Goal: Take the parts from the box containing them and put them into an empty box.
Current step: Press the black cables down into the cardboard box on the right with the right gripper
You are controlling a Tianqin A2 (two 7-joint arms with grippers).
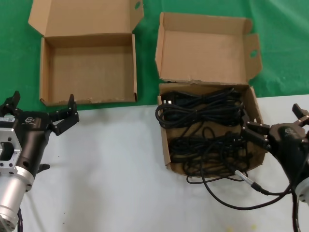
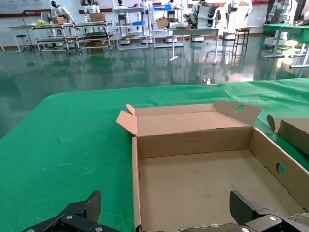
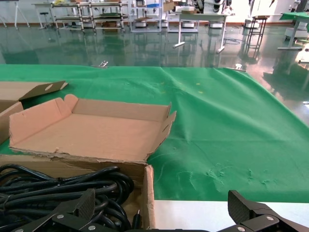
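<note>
The cords [image 1: 205, 130] are lying in the flapped box [image 1: 207, 46]. The right gripper [image 1: 275, 128], jaws apart, is hanging at its edge; the left gripper [image 1: 41, 108], also apart, is facing the empty box [image 1: 89, 72]. Wrist views alone are showing a glossy workshop floor [image 2: 96, 67] beyond the green cloth [image 3: 227, 125].

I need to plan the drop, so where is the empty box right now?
In the head view the empty box sits on the robot's left on the green cloth, beside the box of cords, just beyond the left gripper.
</note>
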